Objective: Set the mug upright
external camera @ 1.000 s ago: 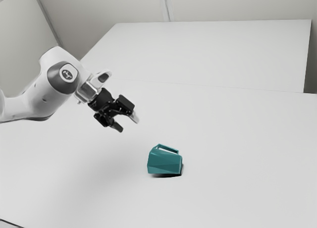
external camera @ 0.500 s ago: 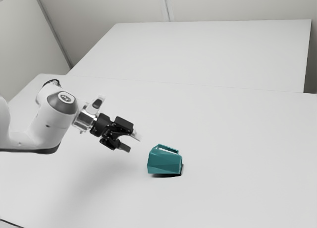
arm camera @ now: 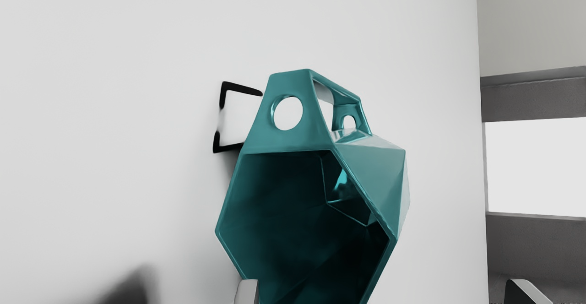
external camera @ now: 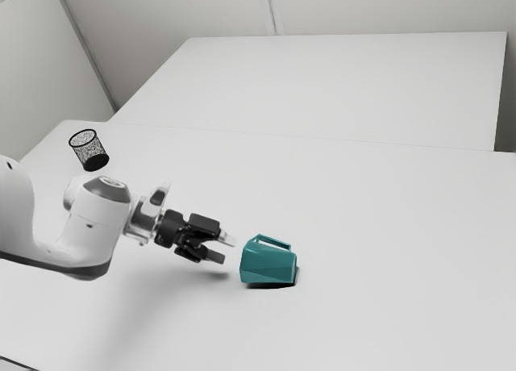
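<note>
- Teal mug, down on its side on the table — open mouth facing me!
- My gripper hovers right near it — fingers spread wide, handle uppermost!

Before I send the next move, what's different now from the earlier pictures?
The gripper came down and closer to the mug's mouth, fingers open; nothing was grasped. The arm uncovered the black mesh cup. The mug stayed put, on its side.

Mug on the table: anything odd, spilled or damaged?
The teal mug lies on its side on the white table, mouth toward the open gripper, instead of standing upright. I see no spill or damage.
</note>
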Tool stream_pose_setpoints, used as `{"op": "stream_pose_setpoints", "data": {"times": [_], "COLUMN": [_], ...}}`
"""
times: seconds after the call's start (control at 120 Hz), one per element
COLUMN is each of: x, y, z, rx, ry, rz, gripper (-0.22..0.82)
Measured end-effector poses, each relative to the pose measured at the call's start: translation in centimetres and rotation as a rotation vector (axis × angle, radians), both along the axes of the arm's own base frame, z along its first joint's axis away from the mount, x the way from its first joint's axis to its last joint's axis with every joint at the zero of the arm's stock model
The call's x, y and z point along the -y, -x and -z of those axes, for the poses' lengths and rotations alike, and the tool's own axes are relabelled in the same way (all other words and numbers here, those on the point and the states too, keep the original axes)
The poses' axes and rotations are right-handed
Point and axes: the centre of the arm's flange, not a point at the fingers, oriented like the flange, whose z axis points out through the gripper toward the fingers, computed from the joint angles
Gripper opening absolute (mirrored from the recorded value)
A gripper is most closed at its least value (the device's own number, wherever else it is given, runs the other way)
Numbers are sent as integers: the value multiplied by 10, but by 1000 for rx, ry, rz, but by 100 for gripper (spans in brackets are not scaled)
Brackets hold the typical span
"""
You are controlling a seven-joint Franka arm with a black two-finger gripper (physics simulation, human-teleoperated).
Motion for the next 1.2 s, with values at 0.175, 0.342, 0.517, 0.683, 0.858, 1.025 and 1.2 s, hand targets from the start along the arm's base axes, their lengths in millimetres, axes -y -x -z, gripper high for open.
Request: {"op": "stream_pose_setpoints", "data": {"times": [0.175, 0.342, 0.517, 0.683, 0.858, 1.025, 1.2], "x": [6, 14, 23, 34, 44, 53, 63], "y": [0, 0, 0, 1, 1, 2, 2], "z": [6, 14, 15, 14, 21, 21, 20], "rx": [59, 95, 135, 166, 176, 194, 210], "ry": [2, 8, 9, 12, 19, 22, 23], "rz": [36, 61, 92, 120, 138, 152, 172], "gripper": [58, 58, 58, 58, 58, 58, 58]}}
